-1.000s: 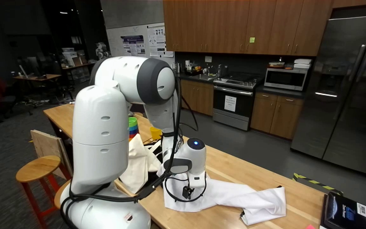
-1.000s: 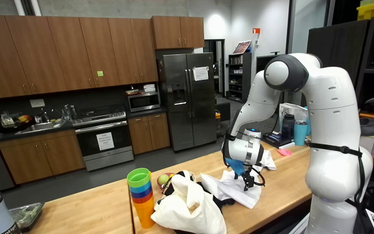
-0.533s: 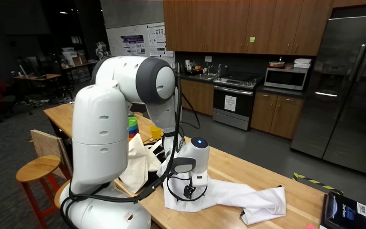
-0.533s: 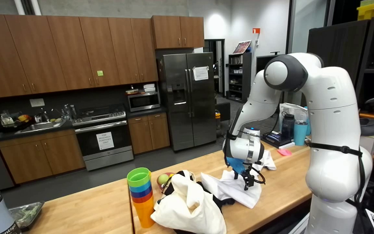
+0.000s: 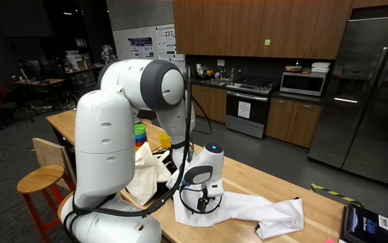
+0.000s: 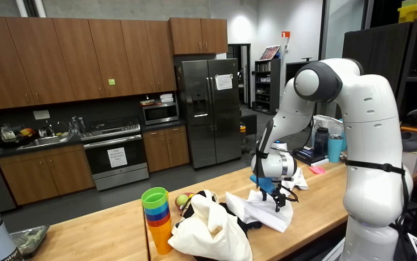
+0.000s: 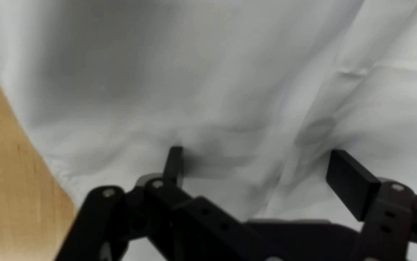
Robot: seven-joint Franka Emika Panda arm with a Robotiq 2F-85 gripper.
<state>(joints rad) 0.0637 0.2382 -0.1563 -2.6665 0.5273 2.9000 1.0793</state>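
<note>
One spread tool (image 7: 255, 159), perhaps touching cloth (image 5: 249, 206).

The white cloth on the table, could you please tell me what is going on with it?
A robot arm has its fingers open and pointing down at the cloth. Nothing is gripped, though whether they touch the cloth is hard to tell. The cloth lies rumpled on the table, with a bag near one end.

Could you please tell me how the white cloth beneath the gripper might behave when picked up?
The white cloth would probably hang floppy, given its loose folds and wrinkles. Its long spread across the table suggests lifting one spot may leave the rest trailing.
</note>
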